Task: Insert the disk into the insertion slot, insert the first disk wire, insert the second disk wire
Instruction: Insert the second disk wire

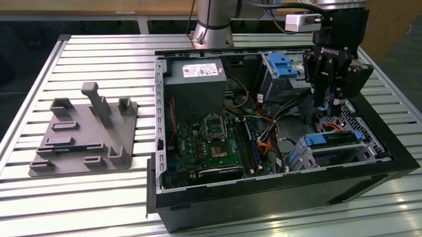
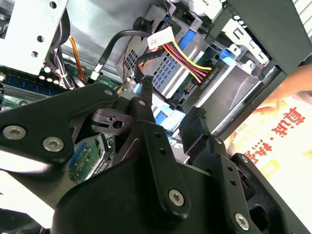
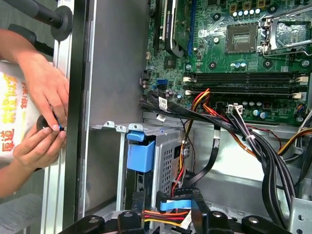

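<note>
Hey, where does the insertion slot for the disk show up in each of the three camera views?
Exterior view: insertion slot low in the case, toward the exterior view's right, below the gripper.
First wrist view: insertion slot, perforated wall, next to the blue carrier.
Second wrist view: insertion slot, silver metal beyond the coloured wires.
Shared landmark: the blue carrier at the slot, in all three views.

Open black computer case (image 1: 264, 195) | green motherboard (image 1: 201, 140) inside | grey fixture plate (image 1: 72, 143) beside it on slatted table (image 1: 105, 54)
</note>
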`<act>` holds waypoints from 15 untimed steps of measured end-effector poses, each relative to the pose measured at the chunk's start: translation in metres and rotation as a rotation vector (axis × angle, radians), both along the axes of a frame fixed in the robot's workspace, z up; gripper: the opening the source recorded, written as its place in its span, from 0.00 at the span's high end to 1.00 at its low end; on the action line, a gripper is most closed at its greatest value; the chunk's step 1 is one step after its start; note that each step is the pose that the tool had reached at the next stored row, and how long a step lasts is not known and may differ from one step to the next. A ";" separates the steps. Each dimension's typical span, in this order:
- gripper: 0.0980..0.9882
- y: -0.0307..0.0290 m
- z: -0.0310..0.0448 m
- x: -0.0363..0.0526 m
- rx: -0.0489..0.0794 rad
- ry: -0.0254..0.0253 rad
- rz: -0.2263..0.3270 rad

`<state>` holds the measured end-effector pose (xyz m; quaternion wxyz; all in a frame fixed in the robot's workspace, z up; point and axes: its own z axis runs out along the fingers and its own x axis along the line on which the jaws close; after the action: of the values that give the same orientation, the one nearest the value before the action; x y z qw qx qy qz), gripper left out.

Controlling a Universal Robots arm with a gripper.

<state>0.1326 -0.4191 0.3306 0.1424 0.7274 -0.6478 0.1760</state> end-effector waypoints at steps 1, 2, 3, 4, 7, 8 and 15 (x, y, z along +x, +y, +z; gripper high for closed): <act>0.55 0.0000 0.0000 0.0000 0.000 0.0000 0.000; 0.57 0.0000 0.0000 0.0000 0.000 0.0000 0.000; 0.57 0.0000 0.0000 0.0000 0.000 0.0000 0.000; 0.64 0.0000 0.0000 0.0000 0.000 0.0000 -0.001; 0.78 0.0001 0.0000 0.0000 0.000 0.0000 -0.004; 0.78 0.0001 -0.0001 0.0000 0.000 0.0000 -0.005; 0.80 0.0001 -0.0002 0.0000 -0.001 0.0000 -0.025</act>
<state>0.1327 -0.4189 0.3304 0.1448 0.7192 -0.6568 0.1744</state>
